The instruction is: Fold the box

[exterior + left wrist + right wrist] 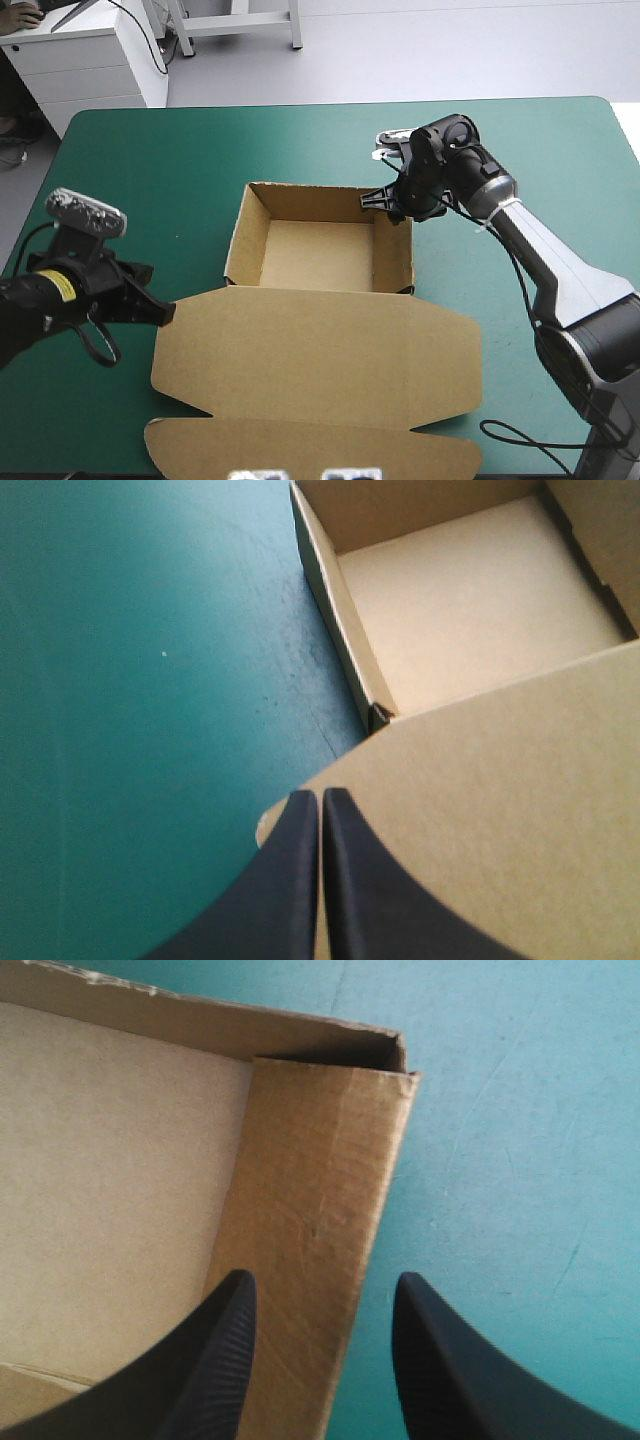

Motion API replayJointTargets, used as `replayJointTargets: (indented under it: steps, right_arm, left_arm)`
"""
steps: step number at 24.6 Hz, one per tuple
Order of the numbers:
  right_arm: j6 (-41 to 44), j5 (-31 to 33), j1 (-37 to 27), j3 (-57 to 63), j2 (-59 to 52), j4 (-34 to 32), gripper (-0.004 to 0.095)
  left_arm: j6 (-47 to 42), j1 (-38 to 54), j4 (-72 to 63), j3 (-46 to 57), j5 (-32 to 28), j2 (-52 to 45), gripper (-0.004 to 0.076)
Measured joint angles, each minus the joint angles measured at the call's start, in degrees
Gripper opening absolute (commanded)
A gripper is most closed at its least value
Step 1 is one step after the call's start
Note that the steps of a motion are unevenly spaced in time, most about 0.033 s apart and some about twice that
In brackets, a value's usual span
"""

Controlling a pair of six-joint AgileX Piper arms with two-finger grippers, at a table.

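Centre frame, my right claw point(322, 1278) stands wide astride a wall of the brown box point(318, 255), likely light and stiff, best pinched there; my left claw point(320, 798), closed, hovers above the lid's corner.

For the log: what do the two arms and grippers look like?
The left gripper and right gripper each have two broad, black, fin-shaped fingers. The left arm is black with a yellow label; the right arm is silver-grey, black at the wrist, with a white band.
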Motion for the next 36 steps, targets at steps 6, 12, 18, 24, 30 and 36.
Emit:
replayJointTargets:
  steps: [6,12,18,24,30,36]
  right_arm:
    - [0.36,-0.23,0.0,0.22,3.96,0.36,0.0401]
    - [0.38,-0.4,0.0,0.33,6.54,1.61,0.0056]
    - [0.21,-2.04,-0.06,1.43,7.5,1.94,-0.0019]
    - [-1.51,-1.11,-6.13,1.99,5.14,2.36,-0.0019]
    - [-4.78,-0.56,-16.14,2.1,-0.27,0.2,-0.0019]
    - [-8.72,-0.39,-29.15,2.1,-4.53,0.07,-0.0019]
  left_arm:
    - [-0.05,0.0,0.01,16.87,-3.07,-8.92,-0.0008]
    - [-0.18,0.0,0.01,32.33,-6.81,-18.26,-0.0008]
    - [-0.79,0.0,0.14,42.21,-8.36,-25.65,-0.0008]
    - [-1.15,0.0,1.39,42.59,-8.92,-26.17,-0.0008]
    - [-1.15,0.0,1.45,42.59,-9.05,-26.17,-0.0008]
    - [-1.15,0.0,1.45,42.59,-9.11,-26.17,-0.0008]
